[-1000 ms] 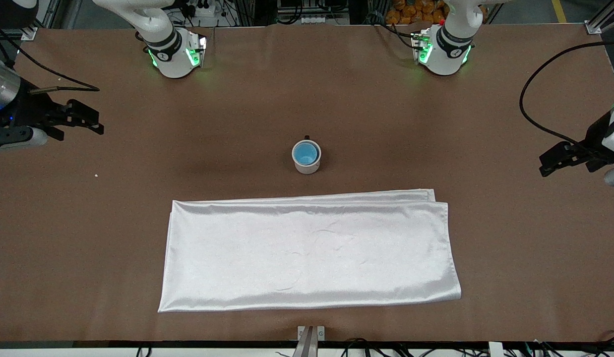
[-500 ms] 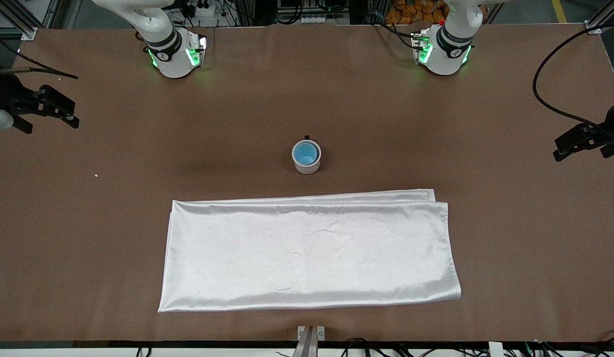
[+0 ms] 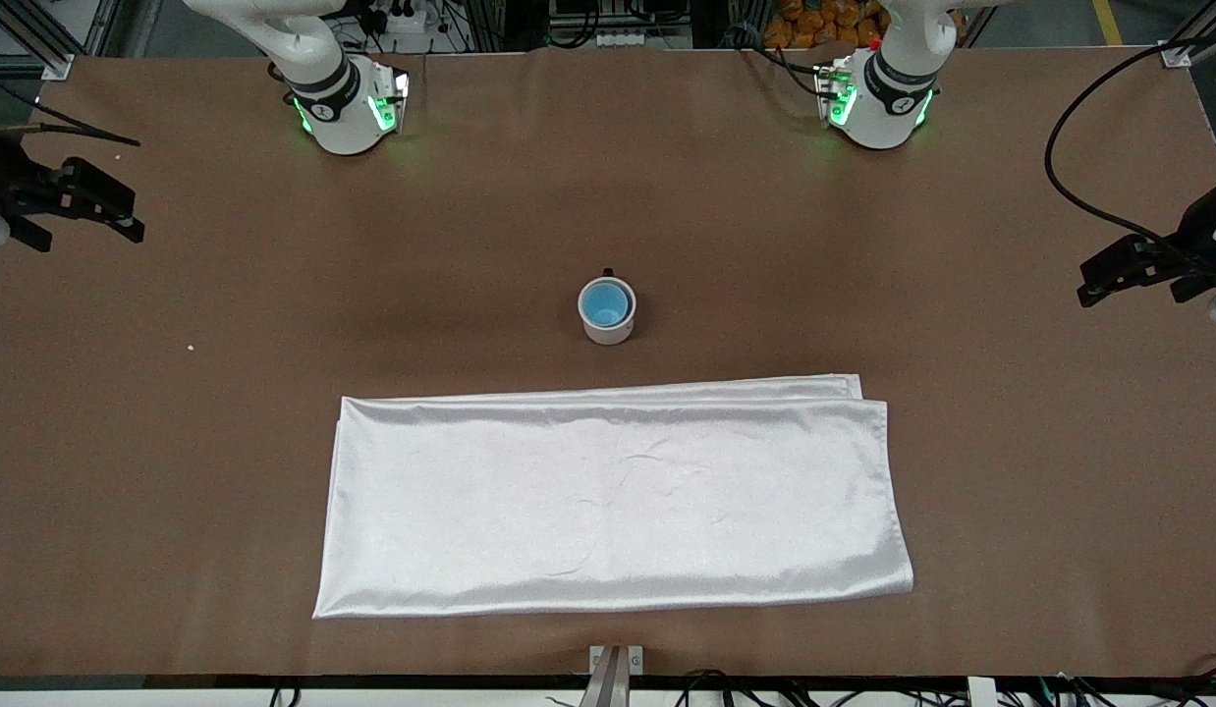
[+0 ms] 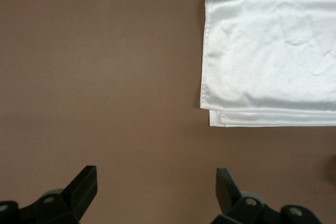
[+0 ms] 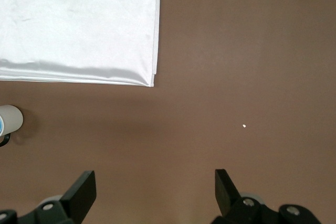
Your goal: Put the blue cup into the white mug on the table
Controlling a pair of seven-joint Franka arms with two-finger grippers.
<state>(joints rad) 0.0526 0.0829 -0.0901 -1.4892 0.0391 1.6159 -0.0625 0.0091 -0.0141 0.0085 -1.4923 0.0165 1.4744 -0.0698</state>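
Note:
The blue cup [image 3: 605,303] sits inside the white mug [image 3: 606,328], which stands upright at the middle of the brown table [image 3: 274,324]; the mug's black handle points toward the robots' bases. An edge of the mug shows in the right wrist view [image 5: 9,119]. My left gripper [image 3: 1109,277] is open and empty, over the left arm's end of the table; in its wrist view [image 4: 156,182] only bare table lies between the fingers. My right gripper [image 3: 122,214] is open and empty, over the right arm's end of the table, also seen in its wrist view [image 5: 155,184].
A folded white satin cloth [image 3: 613,496] lies flat, nearer to the front camera than the mug; it also shows in the left wrist view [image 4: 270,59] and the right wrist view [image 5: 79,27]. A small white speck [image 3: 190,347] lies toward the right arm's end.
The right gripper has drawn away from the middle toward its own end of the table, and both grippers stayed open. The cup and mug have not moved.

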